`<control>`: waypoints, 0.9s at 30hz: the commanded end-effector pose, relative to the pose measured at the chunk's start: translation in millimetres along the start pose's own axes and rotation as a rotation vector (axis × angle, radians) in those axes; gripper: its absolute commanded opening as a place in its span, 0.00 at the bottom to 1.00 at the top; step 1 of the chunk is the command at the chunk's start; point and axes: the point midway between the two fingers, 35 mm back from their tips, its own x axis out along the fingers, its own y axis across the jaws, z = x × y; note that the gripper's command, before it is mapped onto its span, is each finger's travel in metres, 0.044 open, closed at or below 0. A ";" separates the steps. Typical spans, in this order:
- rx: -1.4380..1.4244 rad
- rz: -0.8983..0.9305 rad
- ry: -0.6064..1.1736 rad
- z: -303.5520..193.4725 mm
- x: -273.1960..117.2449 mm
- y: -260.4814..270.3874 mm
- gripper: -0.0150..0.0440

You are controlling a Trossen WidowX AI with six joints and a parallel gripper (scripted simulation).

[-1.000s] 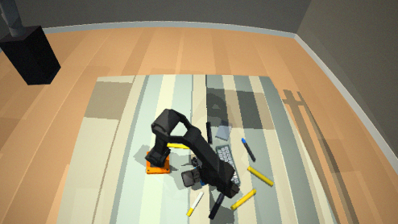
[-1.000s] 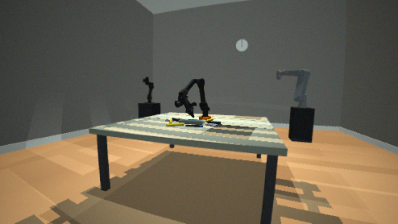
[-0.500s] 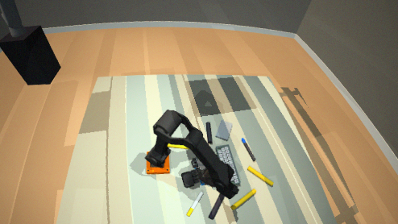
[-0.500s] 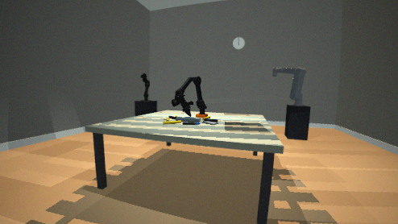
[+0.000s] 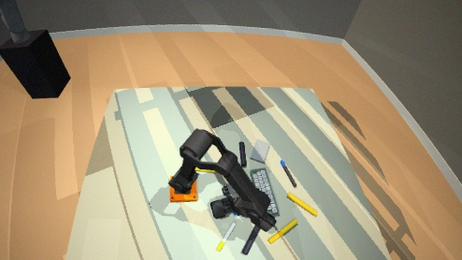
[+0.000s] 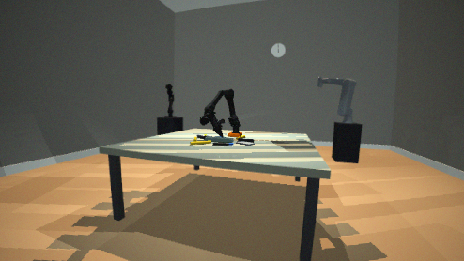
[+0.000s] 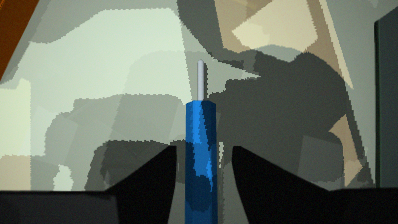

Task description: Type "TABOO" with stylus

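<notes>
The blue stylus (image 7: 201, 160) (image 5: 235, 213) with its thin grey tip lies on the desk, mostly hidden by the arm in the top view. My gripper (image 7: 204, 153) (image 6: 221, 135) is part-way open above it, pointing down. In the wrist view the stylus runs lengthwise between the two black fingers, with a gap on each side. Its back end is cut off by the lower edge. The grey keyboard (image 5: 271, 201) (image 7: 388, 100) lies beside the arm, partly covered by it in the top view; only its side wall shows in the wrist view.
Two yellow cylinders (image 5: 302, 204) (image 5: 282, 231), a dark blue-tipped pen (image 5: 289, 174), a white-and-yellow marker (image 5: 226, 236), black cylinders (image 5: 242, 154) (image 5: 251, 240) and a grey slab (image 5: 260, 151) lie around the keyboard. The orange arm base (image 5: 183, 196) (image 7: 12, 30) is beside a yellow rod (image 5: 205, 170).
</notes>
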 end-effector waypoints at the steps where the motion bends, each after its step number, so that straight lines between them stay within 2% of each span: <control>1: -0.001 0.004 -0.010 -0.3 4.9 1.4 0.51; 12: -0.001 0.004 -0.010 -2.0 7.9 1.4 0.51; 17: 0.002 0.003 -0.005 -2.5 6.3 0.8 0.29; 20: 0.002 0.003 -0.005 -2.5 6.3 0.8 0.25; 27: 0.002 0.003 -0.005 -2.1 5.3 0.7 0.25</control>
